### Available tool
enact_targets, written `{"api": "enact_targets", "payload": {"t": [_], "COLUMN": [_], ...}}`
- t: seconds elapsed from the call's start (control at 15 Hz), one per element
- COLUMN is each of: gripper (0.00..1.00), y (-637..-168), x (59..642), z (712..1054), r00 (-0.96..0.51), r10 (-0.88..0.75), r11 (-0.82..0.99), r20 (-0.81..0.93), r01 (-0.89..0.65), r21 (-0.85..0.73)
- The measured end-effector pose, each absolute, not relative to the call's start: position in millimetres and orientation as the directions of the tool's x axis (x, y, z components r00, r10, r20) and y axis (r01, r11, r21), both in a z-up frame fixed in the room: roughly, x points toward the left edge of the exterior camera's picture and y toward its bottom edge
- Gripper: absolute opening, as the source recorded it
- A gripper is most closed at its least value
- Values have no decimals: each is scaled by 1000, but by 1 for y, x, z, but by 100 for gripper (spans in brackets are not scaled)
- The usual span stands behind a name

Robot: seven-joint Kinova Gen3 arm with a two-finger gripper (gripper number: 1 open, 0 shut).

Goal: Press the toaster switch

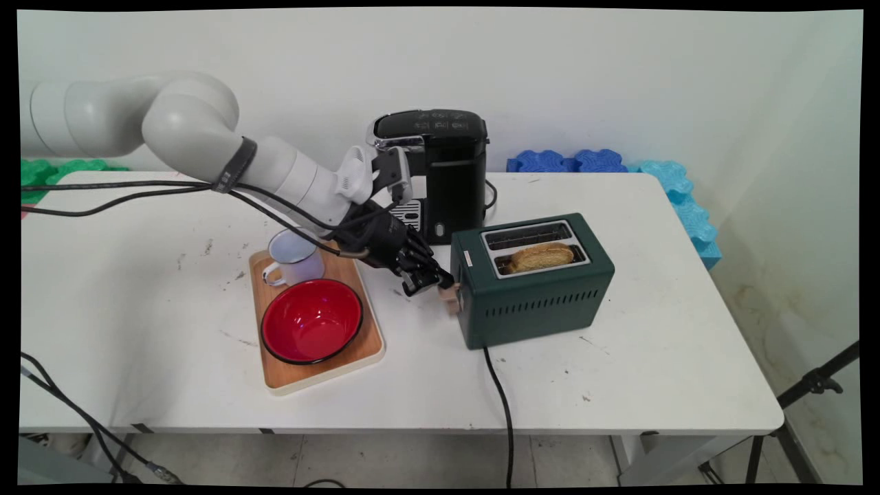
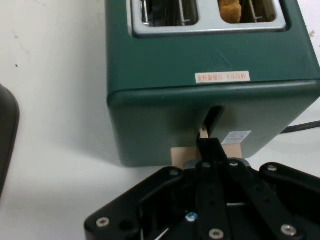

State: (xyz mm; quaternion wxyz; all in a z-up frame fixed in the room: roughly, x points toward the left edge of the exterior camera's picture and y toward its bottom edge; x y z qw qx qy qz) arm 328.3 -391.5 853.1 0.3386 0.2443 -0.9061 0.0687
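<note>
A dark green two-slot toaster (image 1: 533, 289) (image 2: 200, 100) stands right of the table's middle. A slice of toasted bread (image 1: 541, 256) (image 2: 231, 11) sits in its nearer slot; the other slot is empty. My gripper (image 1: 433, 278) (image 2: 210, 145) is at the toaster's left end face. It is shut, with the fingertips together and resting on top of the wooden lever (image 1: 450, 299) (image 2: 180, 155), which stands low in its slot.
A black coffee machine (image 1: 440, 172) stands just behind my wrist. Left of the gripper lies a wooden tray (image 1: 275, 375) with a white mug (image 1: 295, 258) and a red bowl (image 1: 311, 320). The toaster's black cord (image 1: 502, 399) runs over the front edge.
</note>
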Motion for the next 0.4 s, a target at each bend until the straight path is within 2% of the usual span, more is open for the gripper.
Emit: {"api": "enact_targets", "payload": {"t": [0.4], "gripper": [0], "y": [-390], "x": [327], "z": [846], "r00": [-634], "r10": [-419], "r11": [858], "r20": [650], "r01": [-511], "r21": [55]}}
